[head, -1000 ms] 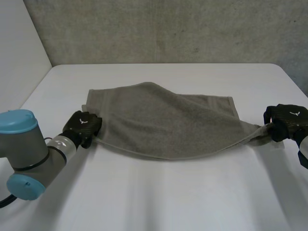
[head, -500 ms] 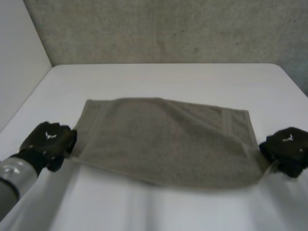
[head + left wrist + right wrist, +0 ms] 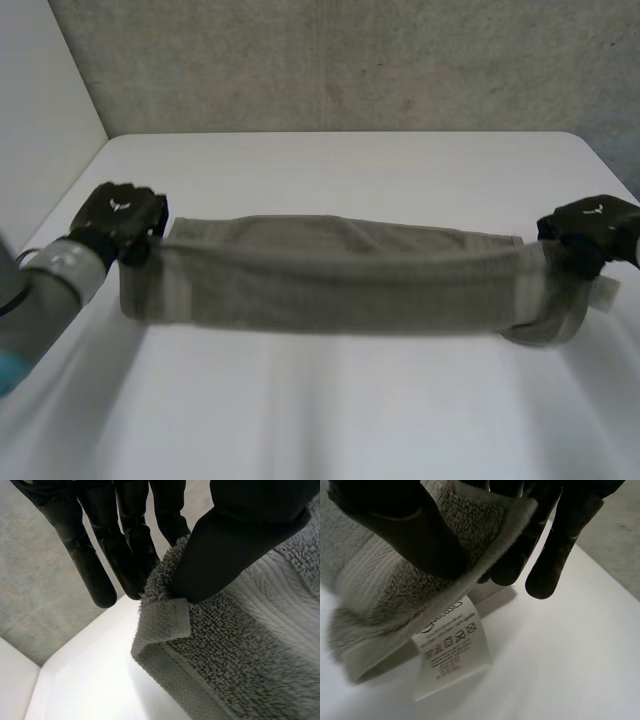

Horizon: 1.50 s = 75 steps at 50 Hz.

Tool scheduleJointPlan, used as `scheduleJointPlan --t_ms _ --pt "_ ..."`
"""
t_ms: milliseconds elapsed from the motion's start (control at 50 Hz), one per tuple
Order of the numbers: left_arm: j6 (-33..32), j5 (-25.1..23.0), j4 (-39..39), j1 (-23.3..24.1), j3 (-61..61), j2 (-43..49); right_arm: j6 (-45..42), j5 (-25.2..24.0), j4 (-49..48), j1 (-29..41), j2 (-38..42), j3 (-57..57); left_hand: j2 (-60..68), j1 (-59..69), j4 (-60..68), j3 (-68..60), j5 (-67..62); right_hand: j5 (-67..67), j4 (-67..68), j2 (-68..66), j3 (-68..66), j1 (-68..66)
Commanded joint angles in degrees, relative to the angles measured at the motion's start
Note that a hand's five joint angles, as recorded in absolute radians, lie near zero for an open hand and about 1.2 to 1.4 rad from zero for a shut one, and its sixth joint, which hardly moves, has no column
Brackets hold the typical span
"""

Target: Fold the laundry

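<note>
A grey towel (image 3: pixel 340 275) hangs stretched between my two hands above the white table (image 3: pixel 340 160), its lower edge sagging. My left hand (image 3: pixel 122 215) pinches the towel's left end; in the left wrist view the thumb (image 3: pixel 230 545) presses a corner of the towel (image 3: pixel 235 645) against the fingers (image 3: pixel 125 545). My right hand (image 3: pixel 588 232) pinches the right end; in the right wrist view its thumb (image 3: pixel 410 530) clamps the towel's edge (image 3: pixel 420 580) against the fingers (image 3: pixel 555 545), and a white care label (image 3: pixel 451 647) dangles below.
A grey wall (image 3: pixel 340 60) stands behind the table's far edge. The table's left edge (image 3: pixel 70 190) lies close to my left arm (image 3: pixel 45 290). Bare table shows in front of and behind the towel.
Both hands have lifted the towel's ends up and away from me. The towel, spread slack a second ago, now hangs taut as a narrow band between them.
</note>
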<state>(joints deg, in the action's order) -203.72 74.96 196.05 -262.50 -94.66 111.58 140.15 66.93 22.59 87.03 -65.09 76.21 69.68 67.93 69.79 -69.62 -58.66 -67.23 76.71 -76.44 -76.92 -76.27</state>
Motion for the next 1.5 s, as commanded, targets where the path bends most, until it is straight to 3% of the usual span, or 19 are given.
scheduleJointPlan --t_ms 20,220,240,260,280,300,400,520,620,820,960,1080,1120,1140,1160,1180,1200,1380,1500 --pt "1.56 4.58 0.38 3.04 18.16 14.78 6.7 6.72 -9.3 4.89 7.68 -6.15 10.32 12.07 10.21 -10.38 -11.34 -2.77 3.29 -3.56 -3.08 -3.73" --pt "2.45 7.4 0.21 4.98 34.72 27.91 9.97 13.75 -15.55 8.15 14.36 -12.57 10.32 12.07 10.21 -10.38 -11.34 -2.77 3.29 -3.56 -3.08 -3.73" --pt "2.36 7.48 0.21 5.07 36.11 29.3 9.88 14.72 -15.64 8.77 15.59 -13.8 10.32 12.07 10.21 -10.38 -11.34 11.33 -10.81 10.54 11.01 10.36" --pt "2.27 7.48 0.03 5.07 37.0 30.27 9.88 14.72 -15.65 8.77 15.6 -13.81 -4.98 -3.22 -5.09 4.92 3.95 11.47 -10.95 10.68 11.15 10.5" --pt "2.27 7.48 0.03 5.07 37.01 30.28 9.79 15.51 -15.38 9.12 16.74 -15.2 -5.13 -3.38 -5.24 5.07 4.11 55.94 -55.41 55.14 55.62 54.97" --pt "2.1 7.48 -0.41 5.15 37.36 30.89 9.79 16.39 -15.12 9.38 17.88 -16.44 -55.09 -53.34 -55.2 55.03 54.07 67.23 -66.71 66.44 66.92 66.27" --pt "2.09 7.57 -0.67 5.94 36.05 30.63 9.88 19.38 -14.94 9.65 18.24 -17.33 -59.68 -57.93 -59.79 59.62 58.66 67.23 -66.71 66.44 66.92 66.27" --pt "2.36 7.83 -1.38 5.95 30.44 24.76 10.32 19.47 -14.77 9.39 13.94 -14.16 -59.68 -57.93 -59.79 59.62 58.66 67.23 -66.71 66.44 66.92 66.27" --pt "2.36 7.66 -1.46 5.77 21.83 17.56 9.35 18.24 -15.47 8.95 3.15 -1.11 -59.68 -57.93 -59.79 59.62 58.66 67.23 -66.71 66.44 66.92 66.27" --pt "2.53 7.13 3.88 5.68 2.22 5.85 9.35 14.46 -18.81 8.51 -5.14 17.74 -59.68 -57.93 -59.79 59.62 58.66 65.97 -65.45 65.18 65.65 65.0" --pt "2.45 7.13 8.12 5.68 -2.02 5.32 9.7 14.11 -27.34 6.4 -3.99 22.66 -59.68 -57.93 -59.79 59.62 58.66 52.68 -52.16 51.89 52.37 51.72" --pt "2.53 7.22 9.08 5.68 -2.46 5.41 9.44 14.37 -33.04 6.14 1.97 21.09 -59.68 -57.93 -59.79 59.62 58.66 41.61 -41.09 40.82 41.29 40.64" --pt "2.53 7.22 9.17 5.68 -2.46 5.41 9.35 14.64 -32.78 6.14 3.12 20.03 -59.68 -57.93 -59.79 59.62 58.66 34.01 -33.49 33.22 33.7 33.05" --pt "2.53 7.22 9.17 5.68 -2.46 5.41 9.35 14.81 -32.35 5.87 3.91 19.07 -59.68 -57.93 -59.79 59.62 58.66 19.36 -18.83 18.56 19.04 18.39" --pt "2.53 7.22 9.08 5.68 -2.46 5.41 9.35 14.81 -32.35 5.87 3.92 19.06 -59.68 -57.93 -59.79 59.62 58.66 19.21 -18.69 18.42 18.89 18.24" --pt "2.53 7.22 9.08 5.68 -2.46 5.41 9.35 15.07 -32.43 5.09 4.0 18.71 -59.68 -57.93 -59.79 59.62 58.66 0.89 -0.37 0.1 0.57 -0.08" --pt "2.53 7.22 9.17 5.68 -2.46 5.41 9.35 15.25 -32.78 3.86 3.57 18.45 -59.68 -57.93 -59.79 59.62 58.66 -2.73 3.25 -3.52 -3.05 -3.7" --pt "2.53 7.31 9.08 5.59 -2.89 5.14 4.6 15.43 -33.31 -4.06 0.75 15.63 -59.68 -57.93 -59.79 59.62 58.66 -2.77 3.29 -3.56 -3.08 -3.73" --pt "2.53 7.4 9.08 5.59 -3.16 4.97 -4.89 16.57 -33.4 -8.37 2.33 11.15 -59.68 -57.93 -59.79 59.62 58.66 -2.77 3.29 -3.56 -3.08 -3.73"
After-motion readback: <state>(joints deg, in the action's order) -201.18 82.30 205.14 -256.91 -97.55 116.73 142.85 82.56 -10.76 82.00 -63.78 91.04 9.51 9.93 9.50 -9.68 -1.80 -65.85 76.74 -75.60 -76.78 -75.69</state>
